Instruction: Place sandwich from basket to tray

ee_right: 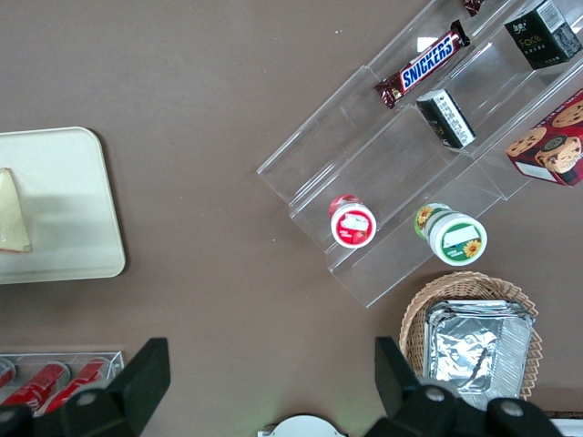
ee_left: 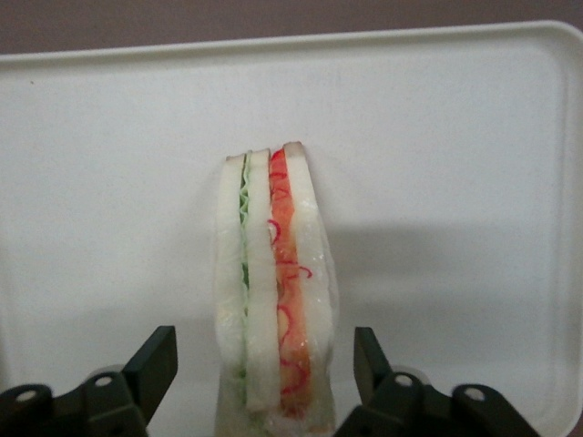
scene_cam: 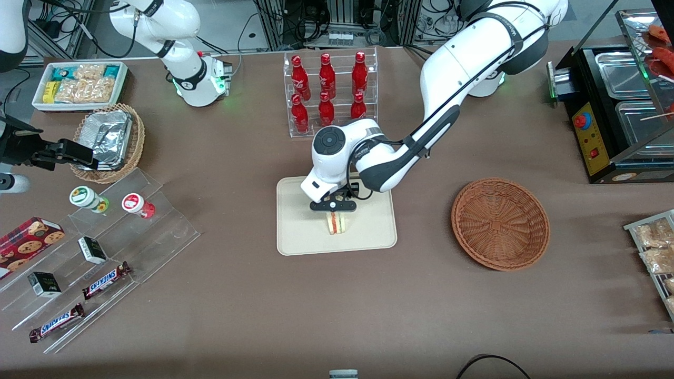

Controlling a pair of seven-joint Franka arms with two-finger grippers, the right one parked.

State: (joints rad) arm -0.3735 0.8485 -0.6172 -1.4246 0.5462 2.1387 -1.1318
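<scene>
The sandwich [scene_cam: 337, 223] stands on edge on the cream tray [scene_cam: 300, 231], its red and green filling facing the front camera. My left gripper [scene_cam: 335, 209] hangs straight over it, open. In the left wrist view the sandwich [ee_left: 269, 273] rests on the tray [ee_left: 437, 137], and the gripper [ee_left: 264, 364] straddles it with a gap between each black finger [ee_left: 155, 364] and the bread. The reddish-brown basket [scene_cam: 500, 223] sits empty beside the tray, toward the working arm's end. The right wrist view catches the tray [ee_right: 64, 200] and a corner of the sandwich [ee_right: 13, 218].
A clear rack of red bottles [scene_cam: 330, 92] stands farther from the front camera than the tray. Clear acrylic steps [scene_cam: 105, 247] with snacks, a tan basket with a foil container [scene_cam: 108, 139] and a white snack bin [scene_cam: 79, 84] lie toward the parked arm's end. A black food warmer [scene_cam: 616, 105] sits at the working arm's end.
</scene>
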